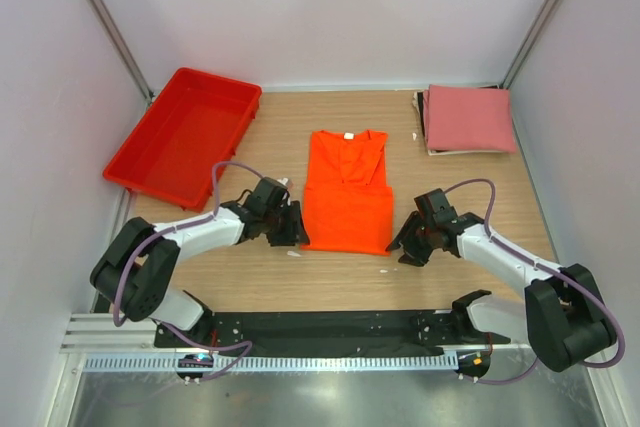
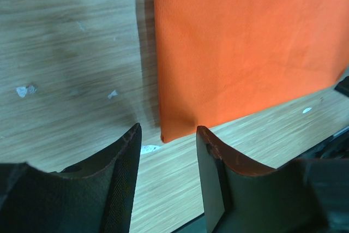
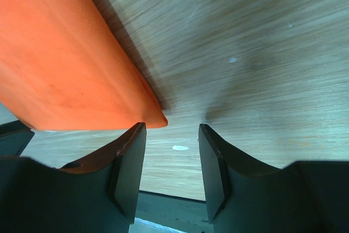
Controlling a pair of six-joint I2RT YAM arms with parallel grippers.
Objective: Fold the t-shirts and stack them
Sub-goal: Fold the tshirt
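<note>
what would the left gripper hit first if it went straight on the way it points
Likely the near corner of the orange t-shirt, flat on the table just ahead of the left gripper; depth is unclear.

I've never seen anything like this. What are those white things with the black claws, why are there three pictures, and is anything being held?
Those are two robot arms, bolted to the near edge of a wooden table. The wide picture comes from a fixed camera above and behind them. The two close-ups come from a small camera on each wrist, so the dark shapes at the bottom are that arm's own fingers. On the table lie an orange t-shirt, flat with its sides folded in, a pink t-shirt folded at the far right, and a red tray at the far left. The left gripper and right gripper sit at the orange t-shirt's near corners, jaws apart, holding nothing.
</note>
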